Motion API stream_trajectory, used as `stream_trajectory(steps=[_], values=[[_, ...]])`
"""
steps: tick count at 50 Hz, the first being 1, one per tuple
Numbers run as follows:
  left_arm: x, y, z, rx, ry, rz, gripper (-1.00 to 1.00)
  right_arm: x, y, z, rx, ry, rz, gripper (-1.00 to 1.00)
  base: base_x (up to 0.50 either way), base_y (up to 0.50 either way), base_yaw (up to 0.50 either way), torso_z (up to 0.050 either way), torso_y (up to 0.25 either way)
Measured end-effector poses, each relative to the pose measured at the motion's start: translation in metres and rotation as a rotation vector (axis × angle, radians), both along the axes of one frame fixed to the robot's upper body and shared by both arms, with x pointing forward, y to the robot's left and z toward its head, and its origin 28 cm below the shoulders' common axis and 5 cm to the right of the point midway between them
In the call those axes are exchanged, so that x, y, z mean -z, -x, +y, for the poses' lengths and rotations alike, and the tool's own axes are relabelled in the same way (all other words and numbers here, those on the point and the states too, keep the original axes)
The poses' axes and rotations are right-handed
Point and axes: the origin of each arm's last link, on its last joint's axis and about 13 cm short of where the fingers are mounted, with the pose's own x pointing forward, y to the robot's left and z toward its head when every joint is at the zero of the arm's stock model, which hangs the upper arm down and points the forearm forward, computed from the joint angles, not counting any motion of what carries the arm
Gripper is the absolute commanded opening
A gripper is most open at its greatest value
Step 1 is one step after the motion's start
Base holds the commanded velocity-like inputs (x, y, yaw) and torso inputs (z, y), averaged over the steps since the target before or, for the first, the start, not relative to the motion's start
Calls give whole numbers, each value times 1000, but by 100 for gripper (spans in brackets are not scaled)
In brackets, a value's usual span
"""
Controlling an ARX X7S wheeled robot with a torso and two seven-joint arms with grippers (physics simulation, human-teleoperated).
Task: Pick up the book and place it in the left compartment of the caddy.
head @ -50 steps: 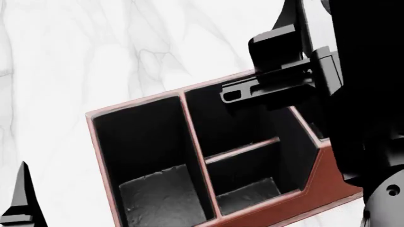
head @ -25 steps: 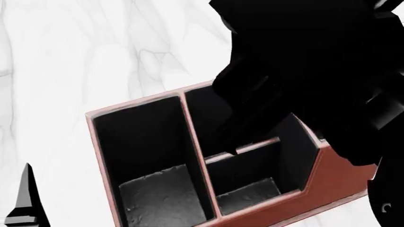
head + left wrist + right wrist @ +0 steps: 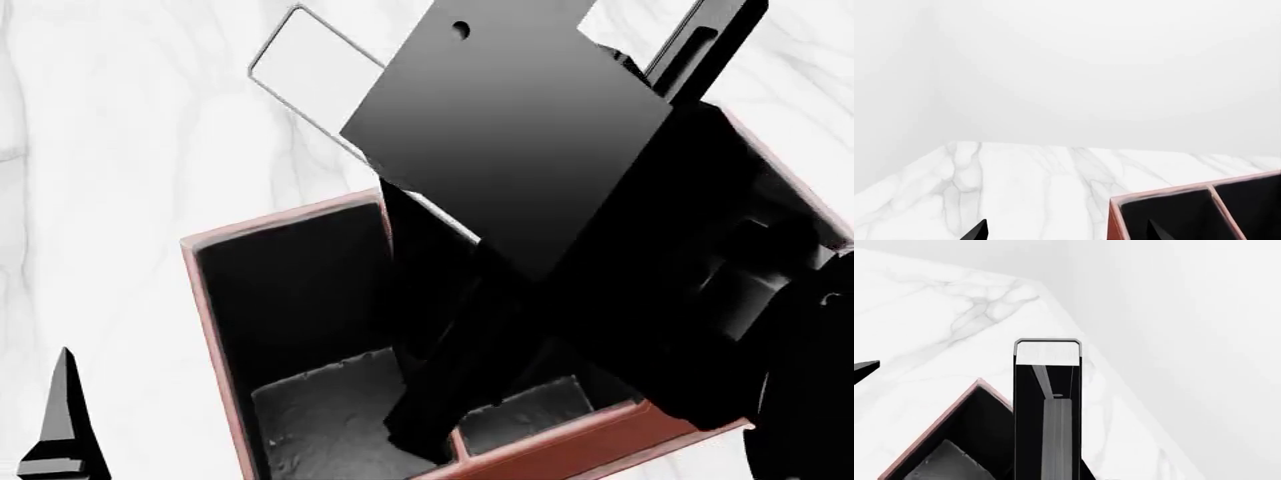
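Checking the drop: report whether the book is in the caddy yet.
Not yet. The book is held tilted above the caddy, its white page edge outside.

a white marble table (image 3: 120, 120) carries the reddish-brown caddy (image 3: 214, 330)

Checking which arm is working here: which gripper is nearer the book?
Right. The right gripper holds the book over the caddy; the left gripper sits off to the caddy's left.

caddy (image 3: 214, 330): reddish-brown, leather-look, matt black textured lining
book (image 3: 1047, 352): smooth black covers, white paper edges
table (image 3: 1021, 175): glossy white marble
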Motion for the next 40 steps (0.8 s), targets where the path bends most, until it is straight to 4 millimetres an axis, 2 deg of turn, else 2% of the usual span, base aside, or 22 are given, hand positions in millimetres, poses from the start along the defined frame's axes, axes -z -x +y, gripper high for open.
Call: stream_trajectory(steps=[12,28,40], values=[[0,0,0,2,-1,2,100,10,-2,1,-21,16,42,-100,0,0,0,1,2],[1,0,-1,3,-3,5,100,35,-5,7,10,-143,98,-100,0,0,0,0,1],[2,-1,-1,4,-4,7,100,45,-2,10,42,-245,120,-100,0,0,0,0,1]])
